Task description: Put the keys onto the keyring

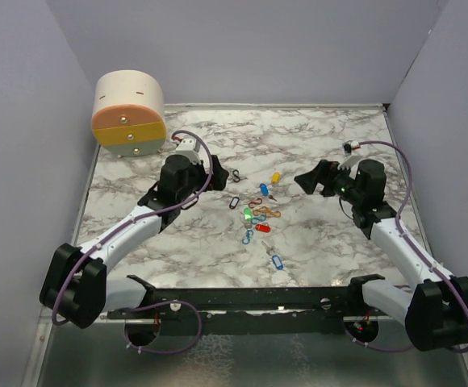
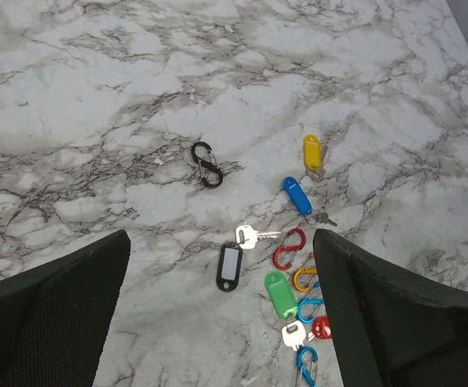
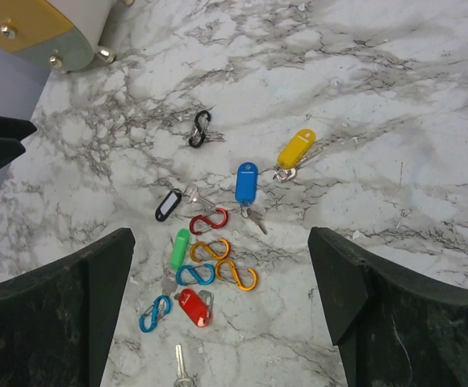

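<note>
The keys lie in a loose cluster mid-table: yellow tag point(image 1: 275, 176), blue tag point(image 1: 264, 189), green tag point(image 1: 248, 214), red tag point(image 1: 262, 228). The right wrist view shows them as yellow point(image 3: 297, 148), blue point(image 3: 245, 183), green point(image 3: 179, 248) and red point(image 3: 193, 307). A black-tagged key point(image 2: 229, 267) lies beside them. Red point(image 2: 289, 248), orange point(image 3: 236, 275) and blue point(image 3: 195, 275) S-shaped clips lie among the keys. A black clip point(image 2: 207, 164) lies apart. My left gripper point(image 1: 218, 173) is open and empty, left of the cluster. My right gripper point(image 1: 311, 179) is open and empty, to its right.
A round cream and orange drawer box point(image 1: 129, 113) stands at the back left corner. Another blue tag point(image 1: 277, 262) and a loose silver key point(image 3: 181, 367) lie nearer the front. A black frame rail point(image 1: 242, 298) runs along the near edge. Walls enclose three sides.
</note>
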You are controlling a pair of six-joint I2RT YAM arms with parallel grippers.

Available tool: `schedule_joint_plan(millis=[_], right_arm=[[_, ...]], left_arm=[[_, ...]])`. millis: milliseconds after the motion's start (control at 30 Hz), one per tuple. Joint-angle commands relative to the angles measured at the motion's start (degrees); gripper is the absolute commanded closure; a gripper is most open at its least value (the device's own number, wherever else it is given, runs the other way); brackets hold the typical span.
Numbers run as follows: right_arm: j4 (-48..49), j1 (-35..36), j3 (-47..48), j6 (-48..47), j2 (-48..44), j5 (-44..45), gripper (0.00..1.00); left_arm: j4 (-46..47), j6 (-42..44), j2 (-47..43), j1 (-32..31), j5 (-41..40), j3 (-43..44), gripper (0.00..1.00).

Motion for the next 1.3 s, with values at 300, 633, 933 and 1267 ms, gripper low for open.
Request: schedule_joint_plan(millis=[300, 633, 933, 1267], right_arm=[[-3.1, 11.7, 5.3, -4.6, 6.9, 12.8, 0.13], [-9.3, 21.4, 8.7, -6.6, 9.2, 37.0, 0.13], [-12.0, 21.9, 9.5, -6.3, 10.0, 46.6, 0.0], [1.5, 21.9, 5.3, -11.3, 6.1, 15.3, 0.0]], left_arm=[[-0.4, 1.8, 5.3, -4.0, -5.0, 4.3, 0.02], [-3.4, 2.6, 3.7, -5.0, -9.5, 4.9, 0.02], [-7.5, 0.5, 1.9, -5.0, -18.3, 5.1, 0.01], [3.5, 5.0, 3.5, -5.1, 10.4, 4.0, 0.01]])
